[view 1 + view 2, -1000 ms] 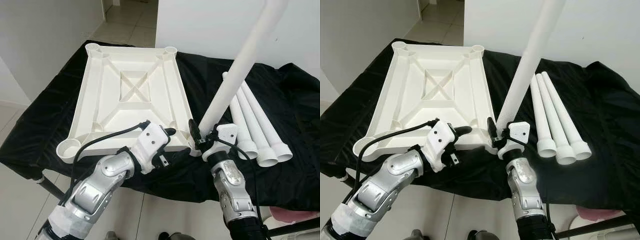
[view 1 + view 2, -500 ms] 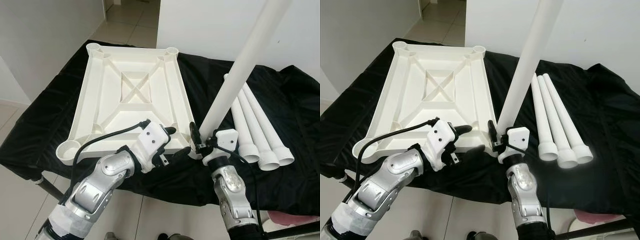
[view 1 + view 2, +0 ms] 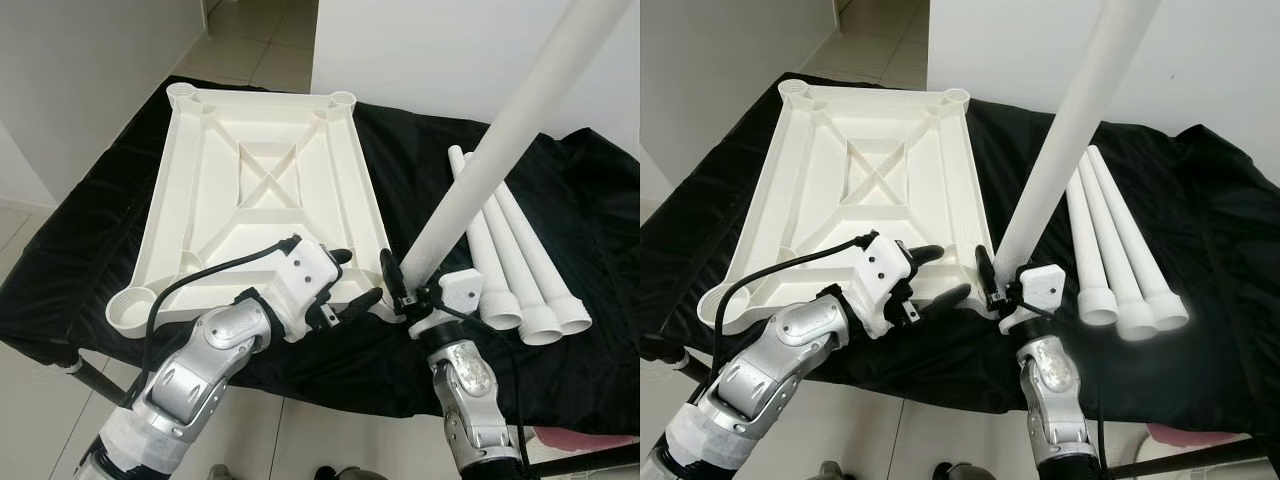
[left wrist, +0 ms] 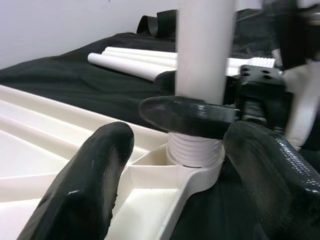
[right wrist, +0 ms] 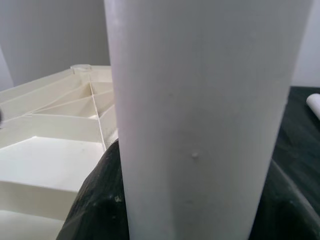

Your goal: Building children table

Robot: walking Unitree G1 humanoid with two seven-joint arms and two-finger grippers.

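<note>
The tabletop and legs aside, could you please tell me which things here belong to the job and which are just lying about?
Part of the job:
- upturned tabletop
- leg held in the right gripper, its threaded end at the near corner socket
- three spare legs
- left gripper, open by that corner

Just there:
- black cloth
- pink thing on the floor

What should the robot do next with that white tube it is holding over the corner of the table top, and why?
Probably twist the leg further into the corner socket. The right gripper clamps it near its base, and threaded rings still show above the socket, so it looks only partly seated. The left gripper sits open at the table top edge, ready to steady it.
</note>
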